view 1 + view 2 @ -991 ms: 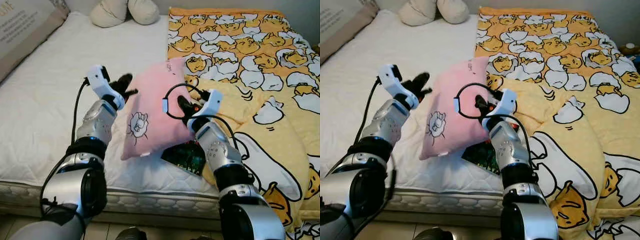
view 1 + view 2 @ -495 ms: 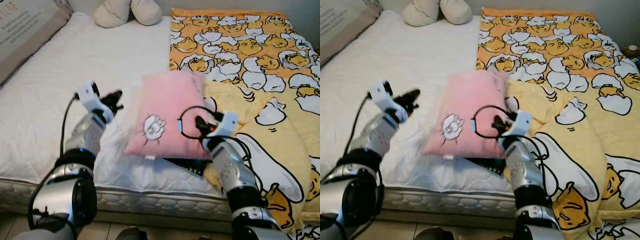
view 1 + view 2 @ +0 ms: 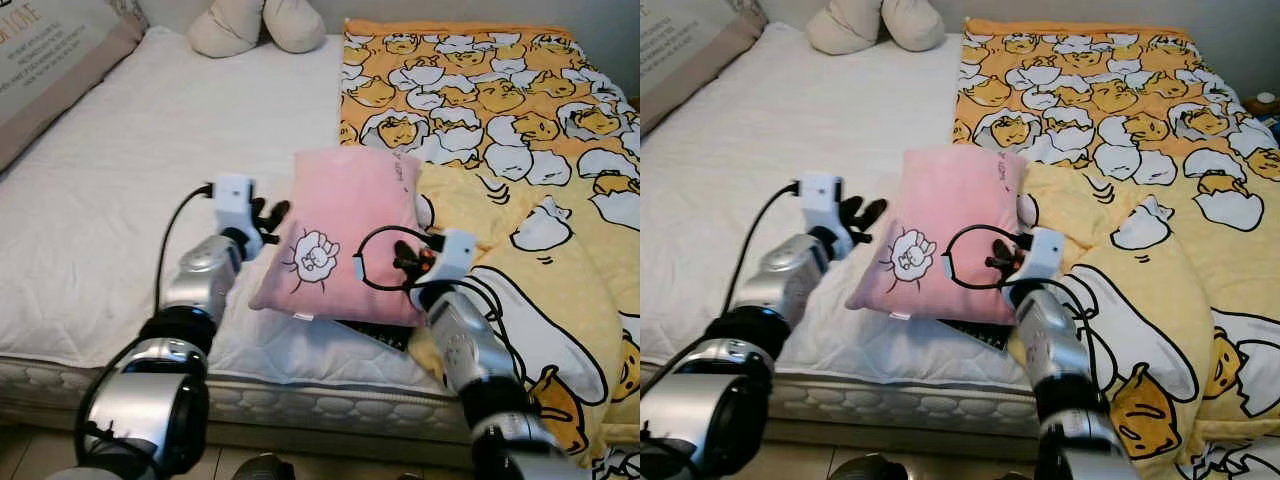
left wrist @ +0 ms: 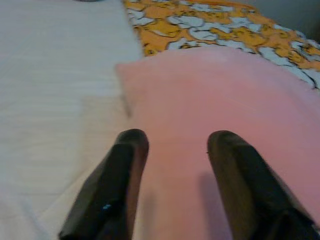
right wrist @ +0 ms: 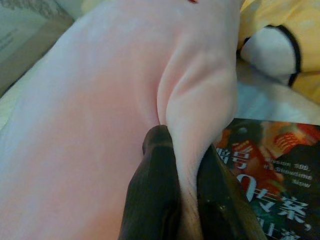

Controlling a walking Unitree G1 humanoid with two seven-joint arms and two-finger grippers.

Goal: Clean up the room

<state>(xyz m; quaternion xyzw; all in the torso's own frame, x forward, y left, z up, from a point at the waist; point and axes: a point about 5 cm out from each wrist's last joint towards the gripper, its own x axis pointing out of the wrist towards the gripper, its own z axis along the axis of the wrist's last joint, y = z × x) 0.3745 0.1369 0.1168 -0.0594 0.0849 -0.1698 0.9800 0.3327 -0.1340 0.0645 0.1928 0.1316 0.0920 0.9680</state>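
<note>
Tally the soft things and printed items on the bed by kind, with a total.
Pink pillow, pinched by the right gripper: 1
Grey lettered pillow: 1
Cream cushions: 2
Yellow cartoon blanket: 1
Magazine or book under the pink pillow: 1
Total: 6

Two silver arms raised forward from the bottom edge, both bent at the elbow. Left arm running from 7 o'clock up toward centre, white wrist block on top, left gripper [image 3: 268, 216] at about 9 o'clock of centre, its fingers [image 4: 116, 175] spread apart and pointing toward 2 o'clock, tips just short of the pillow [image 3: 345, 230]. Right arm climbing from 5 o'clock, black cable looped off the wrist, right gripper [image 5: 176, 165] just right of centre, pointing toward 9 o'clock, fingers pinched tight on a fold of the pillow edge
</note>
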